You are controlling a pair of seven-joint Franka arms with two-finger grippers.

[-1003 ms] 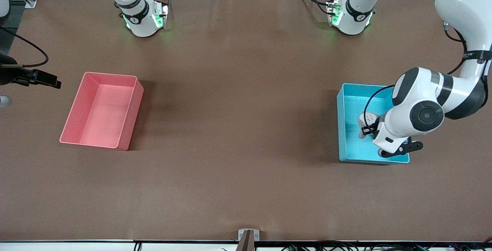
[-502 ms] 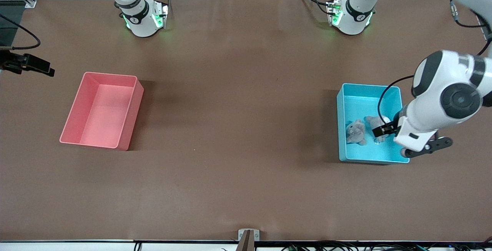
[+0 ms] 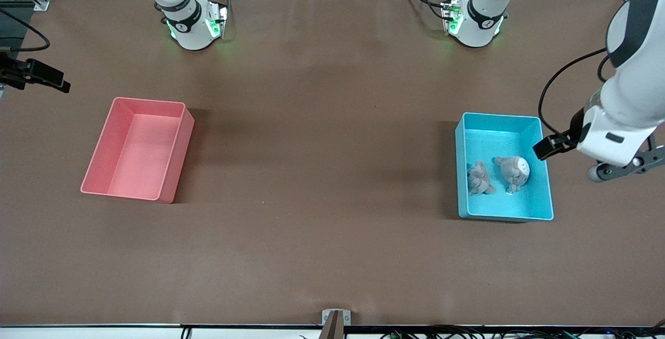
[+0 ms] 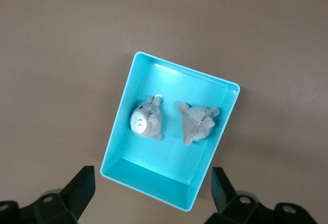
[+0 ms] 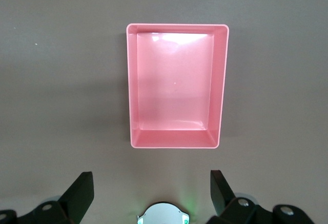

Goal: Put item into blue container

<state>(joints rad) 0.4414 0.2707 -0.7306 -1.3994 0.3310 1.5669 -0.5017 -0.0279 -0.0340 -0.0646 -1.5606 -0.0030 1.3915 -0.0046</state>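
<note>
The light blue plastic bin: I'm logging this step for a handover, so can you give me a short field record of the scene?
blue container: light blue rectangular plastic bin, toward the left arm's end of the table
contents: two small grey plush toys, side by side
left gripper: open, empty, above the bin
right gripper: open, empty, waiting above the pink rectangular plastic bin
pink bin contents: nothing

Overhead light falls evenly on my tabletop (image 3: 322, 173). Soft shadows lie on it beside the blue container (image 3: 504, 166) and the pink bin (image 3: 137, 148), toward mid-table. Glare whitens each bin's floor in my wrist views. Focus is sharp; green lamps glow at my bases.
</note>
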